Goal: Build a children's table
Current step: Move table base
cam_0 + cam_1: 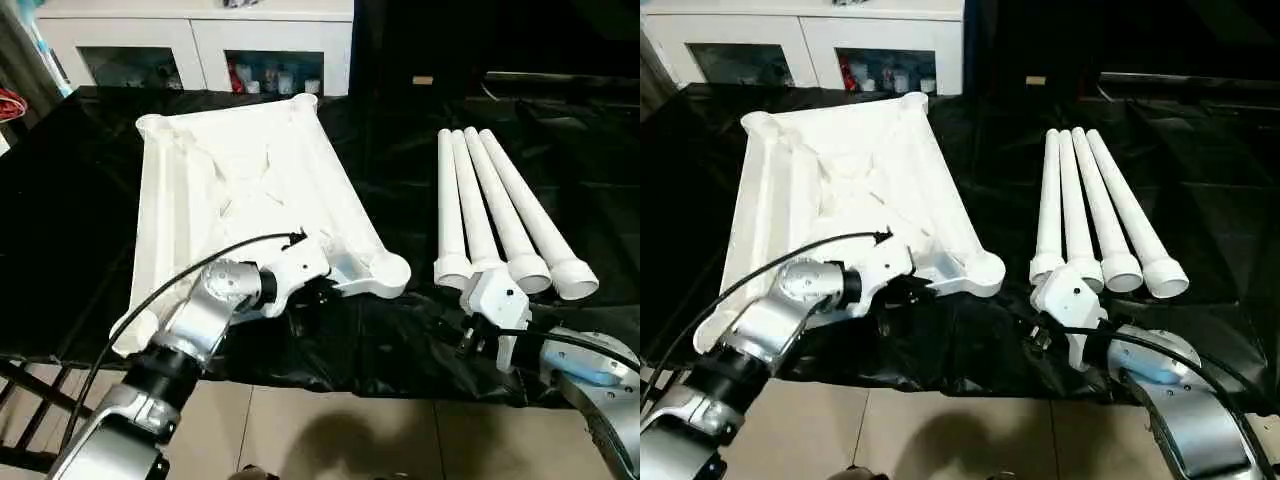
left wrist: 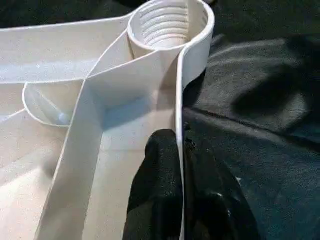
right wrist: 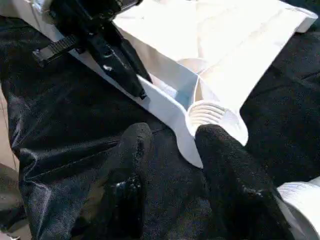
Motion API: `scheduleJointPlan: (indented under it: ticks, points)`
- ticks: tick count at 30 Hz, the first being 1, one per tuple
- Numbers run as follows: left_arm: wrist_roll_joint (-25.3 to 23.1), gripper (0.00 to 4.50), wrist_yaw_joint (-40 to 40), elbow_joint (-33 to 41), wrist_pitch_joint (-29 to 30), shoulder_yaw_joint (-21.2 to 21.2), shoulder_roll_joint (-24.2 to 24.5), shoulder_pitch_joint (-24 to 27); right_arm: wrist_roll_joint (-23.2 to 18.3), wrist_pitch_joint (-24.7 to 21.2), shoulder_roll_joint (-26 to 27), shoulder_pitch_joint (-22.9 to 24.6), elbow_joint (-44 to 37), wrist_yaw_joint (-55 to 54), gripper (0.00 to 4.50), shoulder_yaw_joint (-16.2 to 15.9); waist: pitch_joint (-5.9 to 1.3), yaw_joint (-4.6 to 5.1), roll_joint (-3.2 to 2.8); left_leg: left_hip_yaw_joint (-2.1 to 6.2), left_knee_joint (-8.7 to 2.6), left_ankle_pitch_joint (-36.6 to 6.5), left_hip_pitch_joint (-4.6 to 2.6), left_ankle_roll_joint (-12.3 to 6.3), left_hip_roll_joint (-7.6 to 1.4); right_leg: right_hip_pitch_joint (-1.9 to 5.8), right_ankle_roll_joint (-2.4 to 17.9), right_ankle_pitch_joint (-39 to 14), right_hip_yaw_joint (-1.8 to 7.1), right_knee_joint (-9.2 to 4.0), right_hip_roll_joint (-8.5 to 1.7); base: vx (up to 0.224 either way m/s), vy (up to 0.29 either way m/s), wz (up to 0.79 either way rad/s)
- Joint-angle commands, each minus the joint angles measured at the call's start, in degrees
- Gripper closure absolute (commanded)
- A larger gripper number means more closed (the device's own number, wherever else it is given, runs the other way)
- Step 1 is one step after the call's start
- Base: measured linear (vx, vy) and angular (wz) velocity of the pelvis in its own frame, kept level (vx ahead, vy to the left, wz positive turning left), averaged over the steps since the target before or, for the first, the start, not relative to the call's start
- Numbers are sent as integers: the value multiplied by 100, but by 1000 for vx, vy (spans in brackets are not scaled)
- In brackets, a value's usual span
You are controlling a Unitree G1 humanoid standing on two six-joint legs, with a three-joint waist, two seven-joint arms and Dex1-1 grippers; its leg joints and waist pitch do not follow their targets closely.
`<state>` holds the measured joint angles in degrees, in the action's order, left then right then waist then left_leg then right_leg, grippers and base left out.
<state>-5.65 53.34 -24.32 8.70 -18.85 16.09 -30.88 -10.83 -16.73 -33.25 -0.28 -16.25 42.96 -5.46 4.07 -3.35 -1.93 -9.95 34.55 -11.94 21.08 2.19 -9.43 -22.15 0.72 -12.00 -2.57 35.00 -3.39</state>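
From the head view, the table top lies upside down on the black-covered surface, with its ribs up and its long axis going away from the robot. The left hand is at the near edge of the top, just beside the near right corner socket. The four legs lie side by side to the right of the top, apart from it, with their wide ends toward the robot. The right hand is just in front of those wide ends, so this arm is the nearer one to the legs.

In the left wrist view, the left hand's fingers are closed on the thin rim wall of the top, one finger on each side. The threaded socket is straight ahead along the rim.

In the right wrist view, the right hand's fingers stand partly open and hold nothing. The same socket is just beyond them, and a leg end is at the side.

I think a leg must be picked up next, and it must go into this socket.
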Motion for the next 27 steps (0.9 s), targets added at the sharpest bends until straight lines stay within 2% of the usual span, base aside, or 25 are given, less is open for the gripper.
scheduleJointPlan:
  ticks: [1, 4, 5, 6, 7, 9, 11, 12, 13, 16, 17, 19, 22, 25, 27]
  points:
    - [82, 445, -124, 264, 20, 59, -11, 107, 30, 55, -4, -8, -13, -16, 285, -12, -366, -35, 76, 158, -379, -371, -16, -711, -395, 304, 1538, -67, 284, -347, -534, 0, 0, 0]
    - [106, 445, -125, 382, 112, 80, 20, 142, -7, 8, 18, -28, -18, -45, 285, 35, -373, -37, 80, 156, -379, -391, -21, -694, -396, 308, 1535, -103, 285, -346, -538, 0, 0, 0]
    - [60, 445, -228, 451, 114, 159, 122, 136, -155, -155, 101, -90, -55, -115, 285, 152, -376, -38, 108, 154, -380, -382, -18, -700, -392, 312, 1538, -111, 283, -347, -535, 0, 0, 0]
    - [60, 445, -228, 451, 114, 159, 122, 136, -155, -155, 101, -90, -55, -115, 285, 152, -373, -35, 92, 158, -382, -395, -12, -699, -390, 304, 1532, -169, 281, -348, -539, 0, 0, 0]
    - [-61, 445, -363, 412, -54, 202, 236, 108, -174, -246, 180, -184, -65, -245, 285, 206, -376, -29, 103, 160, -383, -393, -14, -678, -384, 308, 1509, -226, 274, -351, -527, 0, 0, 0]
    - [-82, 445, -354, 432, -114, 236, 324, 113, -166, -313, 263, -295, -22, -368, 285, 231, -385, -9, 95, 163, -379, -339, -5, -657, -378, 311, 1495, -154, 274, -334, -525, 0, 0, 0]
    - [-81, 445, -337, 473, -120, 254, 370, 128, -163, -352, 312, -359, 17, -437, 285, 247, -403, -4, 119, 154, -370, -262, -12, -665, -373, 311, 1493, -49, 278, -320, -523, 0, 0, 0]
    - [92, 445, -229, 529, 99, 365, 367, 127, -143, -400, 375, -449, 84, -540, 285, 270, -407, 2, 112, 156, -367, -165, -9, -673, -366, 312, 1528, 62, 276, -290, -523, 0, 0, 0]
    - [213, 402, -164, 589, 192, 447, 367, 136, -142, -430, 423, -517, 140, -600, 285, 286, -415, 5, 144, 148, -362, -128, -10, -685, -362, 312, 1538, 95, 273, -295, -520, 0, 0, 0]
    - [230, 390, -236, 724, 161, 517, 392, 173, -67, -401, 471, -636, 283, -674, 285, 265, -443, -17, 150, 138, -334, 76, -13, -749, -363, 310, 1594, 323, 272, -251, -520, 0, 0, 0]
    - [258, 372, -130, 792, 192, 456, 451, 211, -47, -390, 463, -650, 300, -666, 285, 242, -453, -47, 147, 133, -322, 152, -21, -806, -378, 296, 1623, 486, 272, -233, -518, 0, 0, 0]
    - [284, 353, -93, 827, 150, 431, 471, 233, -32, -389, 460, -659, 313, -672, 285, 230, -438, -65, 155, 127, -329, 93, -20, -808, -376, 290, 1613, 420, 270, -241, -518, 0, 0, 0]
    - [314, 353, -64, 988, -140, 345, 480, 343, 23, -384, 470, -717, 377, -704, 285, 220, -421, -103, 166, 122, -345, -112, -35, -719, -391, 278, 1535, 59, 276, -271, -526, 0, 0, 0]
    - [415, 353, -15, 1054, -100, 382, 425, 371, 50, -405, 473, -745, 410, -755, 285, 230, -408, -144, 152, 113, -352, -258, -48, -576, -387, 253, 1458, -182, 286, -286, -518, 0, 0, 0]
    - [491, 353, -26, 1124, -115, 444, 375, 372, 88, -499, 480, -776, 441, -868, 285, 256, -402, -176, 162, 108, -362, -377, -58, -465, -375, 251, 1404, -395, 293, -308, -517, 0, 0, 0]
